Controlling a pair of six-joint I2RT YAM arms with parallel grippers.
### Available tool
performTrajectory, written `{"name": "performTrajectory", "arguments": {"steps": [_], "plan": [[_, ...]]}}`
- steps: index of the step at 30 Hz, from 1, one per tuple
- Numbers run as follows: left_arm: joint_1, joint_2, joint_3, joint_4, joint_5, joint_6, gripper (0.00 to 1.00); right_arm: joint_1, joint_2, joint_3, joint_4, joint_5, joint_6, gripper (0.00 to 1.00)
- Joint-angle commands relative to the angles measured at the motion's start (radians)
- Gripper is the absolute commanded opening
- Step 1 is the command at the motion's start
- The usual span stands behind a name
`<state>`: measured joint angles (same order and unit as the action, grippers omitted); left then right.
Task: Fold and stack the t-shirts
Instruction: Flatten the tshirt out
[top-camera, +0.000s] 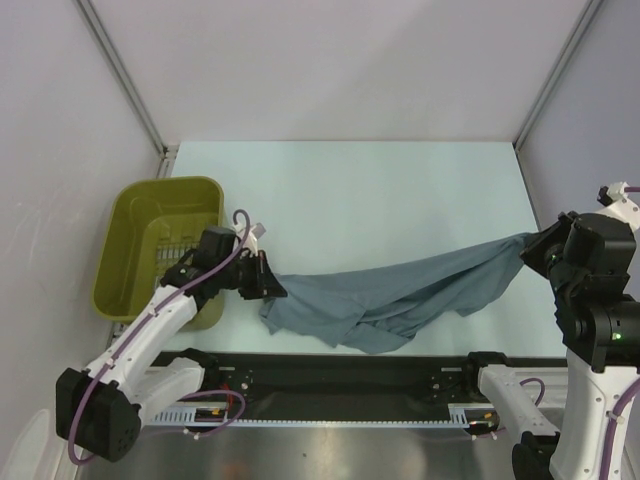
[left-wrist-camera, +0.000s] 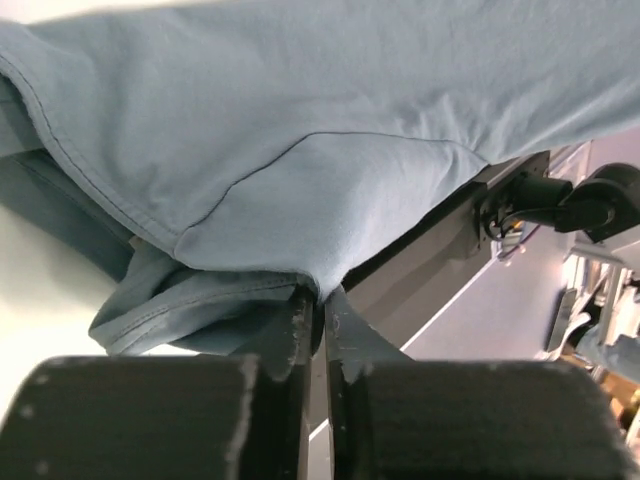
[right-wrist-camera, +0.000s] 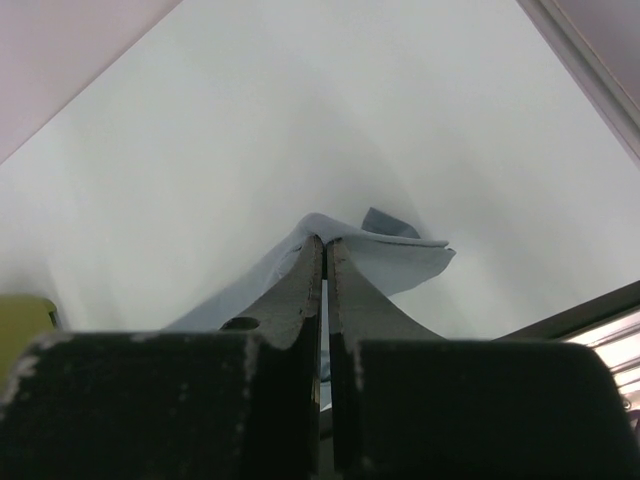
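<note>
Pale grey walls (top-camera: 330, 60) with metal corner posts close in the scene on three sides. Inside them lies the desk (top-camera: 380, 190) — a flat, pale mint-white surface, with a black rail (top-camera: 340, 385) along its near edge.

The t-shirt (top-camera: 400, 290), plain slate blue-grey, is drawn out into a long band across the near half of the desk. Its long axis runs left to right, angled a little so that the right end sits farther from the arms than the left. The right end tapers to a narrow point, while the middle and left part hang in loose, bunched folds just beyond the rail. I cannot tell whether those folds touch the surface.

An olive basket (top-camera: 125, 250) stands at the left edge of the desk, beside the left arm and apart from the cloth.

The left claw (top-camera: 272, 285) has its fingers pressed nearly together on the shirt's left end, a fold caught at the tips. The right claw (top-camera: 530, 245) is pressed together too — it pinches the tapered right end.
</note>
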<state>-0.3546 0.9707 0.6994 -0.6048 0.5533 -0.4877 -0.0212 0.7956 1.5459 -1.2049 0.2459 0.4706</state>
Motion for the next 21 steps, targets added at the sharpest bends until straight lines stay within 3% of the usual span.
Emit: {"name": "performTrajectory", "arguments": {"steps": [1, 2, 4, 6, 11, 12, 13, 16, 17, 18, 20, 21], "plan": [[-0.010, -0.036, -0.003, 0.060, 0.028, -0.014, 0.05, -0.002, -0.002, 0.028, 0.011, -0.002, 0.007, 0.00], [-0.009, -0.046, 0.005, 0.051, 0.027, -0.021, 0.12, -0.002, -0.004, 0.026, 0.010, -0.005, 0.007, 0.00], [-0.012, -0.090, 0.028, 0.039, 0.010, -0.031, 0.36, -0.002, -0.001, 0.026, 0.008, -0.010, 0.007, 0.00], [-0.011, -0.118, 0.049, 0.027, -0.009, -0.032, 0.40, -0.002, -0.001, 0.020, 0.010, -0.014, 0.007, 0.00], [-0.012, -0.165, 0.058, 0.026, -0.006, -0.061, 0.27, -0.002, 0.004, 0.020, 0.016, -0.030, 0.003, 0.00], [-0.012, -0.158, 0.052, 0.036, -0.003, -0.061, 0.15, -0.002, 0.004, 0.019, 0.016, -0.033, 0.002, 0.00], [-0.012, -0.149, 0.049, 0.043, 0.005, -0.064, 0.11, -0.002, 0.002, 0.011, 0.019, -0.037, 0.002, 0.00], [-0.012, -0.103, 0.052, 0.019, -0.040, -0.049, 0.15, -0.002, 0.002, 0.010, 0.019, -0.046, 0.002, 0.00], [-0.012, -0.095, 0.077, -0.004, -0.077, -0.040, 0.23, -0.002, 0.002, 0.008, 0.022, -0.045, 0.000, 0.00], [-0.012, -0.093, 0.090, -0.033, -0.122, -0.032, 0.48, -0.002, 0.004, 0.010, 0.022, -0.045, -0.001, 0.00], [-0.012, -0.093, 0.106, -0.085, -0.220, -0.005, 0.58, -0.002, 0.002, 0.010, 0.025, -0.046, -0.004, 0.00], [-0.012, -0.084, 0.110, -0.098, -0.246, 0.004, 0.78, -0.002, 0.004, 0.010, 0.027, -0.049, -0.004, 0.00]]}}
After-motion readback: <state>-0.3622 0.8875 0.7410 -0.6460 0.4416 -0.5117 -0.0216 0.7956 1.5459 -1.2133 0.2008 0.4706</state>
